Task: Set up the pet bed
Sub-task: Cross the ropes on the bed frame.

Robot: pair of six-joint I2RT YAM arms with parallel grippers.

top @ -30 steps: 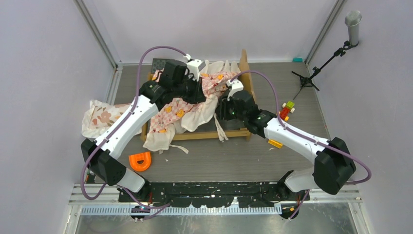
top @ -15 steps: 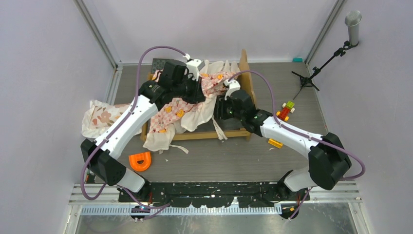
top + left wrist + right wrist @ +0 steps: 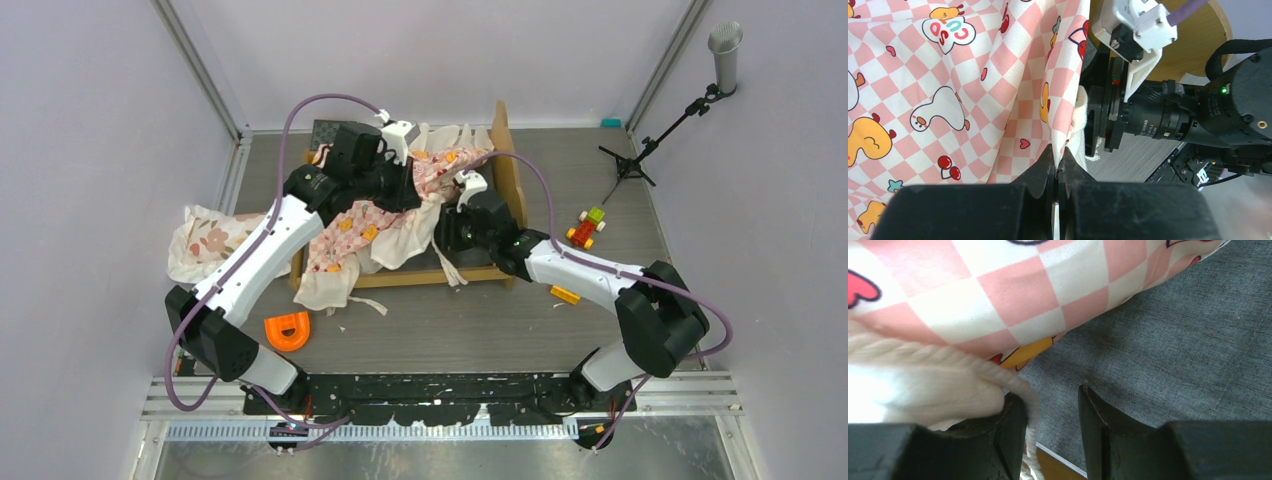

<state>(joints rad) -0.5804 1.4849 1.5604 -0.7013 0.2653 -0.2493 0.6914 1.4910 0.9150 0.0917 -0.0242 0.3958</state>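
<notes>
— As seen from the left wrist: clamped tight with the left tool (image 3: pixel 1057 172) on what?
— On a hanging fold of the pink-checkered sheet (image 3: pixel 948 75), pinched right at the fingertips. Duck print off to the left of the fold.
— And at the right tool (image 3: pixel 1050 396)?
— Parted about halfway, clamping nothing. White ruffle (image 3: pixel 923 385) against one finger only, dark grey mattress (image 3: pixel 1173 340) visible through the gap.
— Found the pet bed (image 3: pixel 480 272)?
— Mid-counter (image 3: pixel 450 330), under both tools. Headboard (image 3: pixel 500 130) upright at the right end. Sheet heaped over the left half, spilling past the near rail.
— Anything else around?
— Floral pillow (image 3: pixel 205 240) just beside the bed's left end. Orange D-shaped piece (image 3: pixel 287 330) on the near left. Small toy car (image 3: pixel 588 226) right of the headboard, well apart from it.
</notes>
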